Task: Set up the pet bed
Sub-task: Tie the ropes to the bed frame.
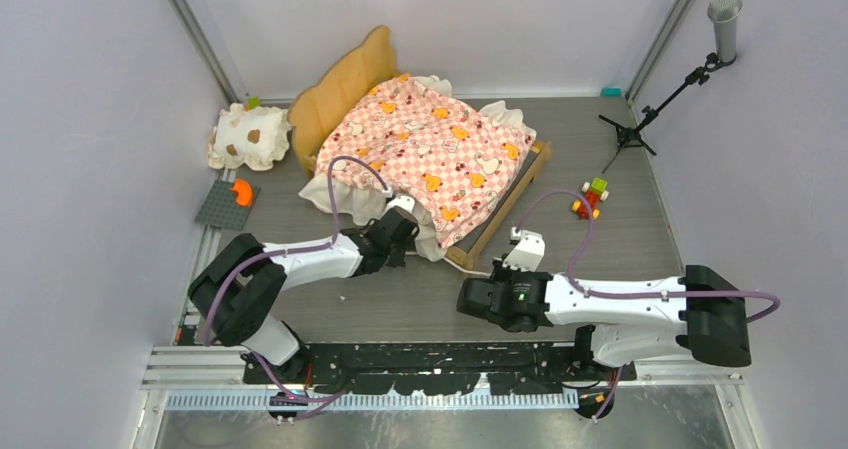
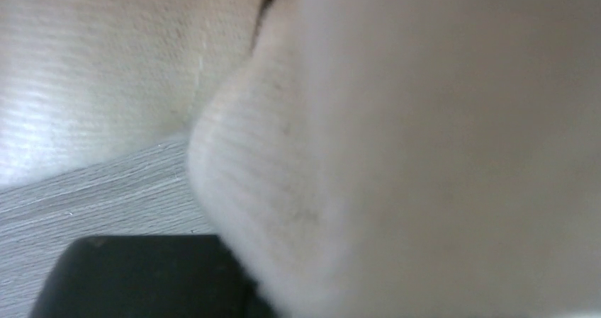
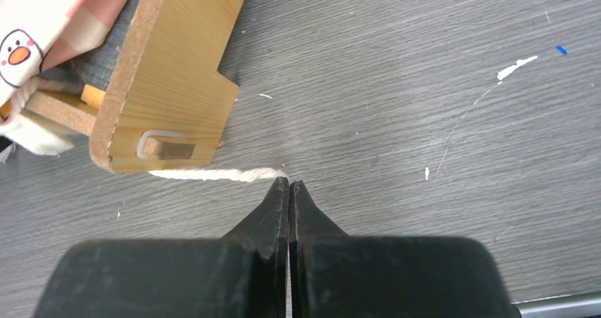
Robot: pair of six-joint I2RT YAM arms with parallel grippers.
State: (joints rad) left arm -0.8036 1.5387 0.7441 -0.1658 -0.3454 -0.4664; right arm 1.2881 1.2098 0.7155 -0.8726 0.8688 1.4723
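The pet bed (image 1: 340,89) stands mid-table: a light-wood frame with a wavy headboard, and its pink checkered mattress (image 1: 430,144) lying askew on it, hanging over the near corner. My left gripper (image 1: 405,219) is shut on a white cord beside the mattress's cream ruffle (image 2: 390,155), which fills the left wrist view; only one dark finger (image 2: 142,275) shows. My right gripper (image 3: 289,182) is low over the table beside the frame's near corner (image 3: 170,70). It is shut, and the end of a white cord (image 3: 212,174) from under that corner meets its tips.
A small cream pillow with brown spots (image 1: 248,136) lies left of the headboard. A grey plate (image 1: 222,209) with an orange piece sits near the left wall. Toy bricks (image 1: 590,199) and a microphone stand (image 1: 680,89) are on the right.
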